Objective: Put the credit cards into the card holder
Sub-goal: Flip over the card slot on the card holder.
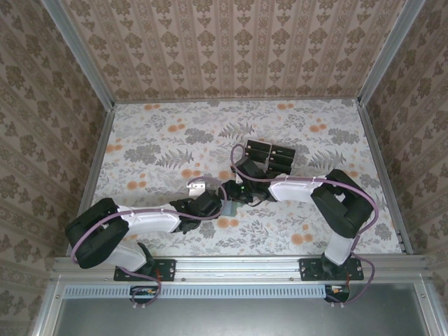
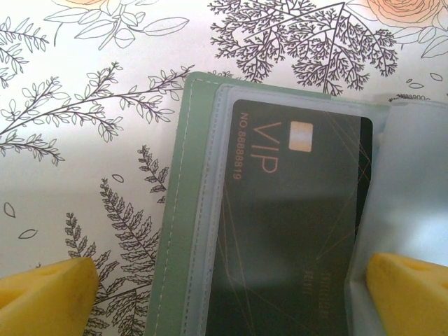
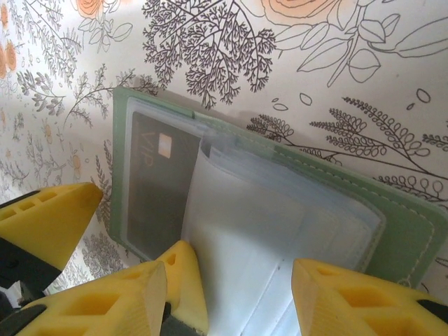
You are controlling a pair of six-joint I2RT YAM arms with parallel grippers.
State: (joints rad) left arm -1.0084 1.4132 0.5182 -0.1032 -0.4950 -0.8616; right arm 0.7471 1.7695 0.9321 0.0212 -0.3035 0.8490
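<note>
Weighing the risks, the likeliest trouble is at the clear sleeves (image 3: 280,210) of the card holder (image 2: 178,210). It lies open on the bench (image 2: 70,175) where the two arms meet, with one black VIP card (image 2: 294,210) seated in a pocket. The right jaws stand about half apart with the loose bundle of sleeves running between them. I cannot tell whether they actually pinch the plastic; if they do not, the leaves could flop over the filled pocket and hide the next opening. The left jaws are spread as wide as they go and hold nothing, one yellow fingertip (image 2: 49,294) over the bench just beside the holder's stitched edge, the other (image 2: 409,294) over the sleeves. With both sets of jaws crowded over one small pouch, a sideways move could knock them together or drag the light holder across the bench. The other credit cards (image 1: 271,155) lie farther back, apart from the holder. Thin and flat, they may be hard to lift, and a card pushed in askew could catch on a sleeve's lip or nudge the VIP card out.
</note>
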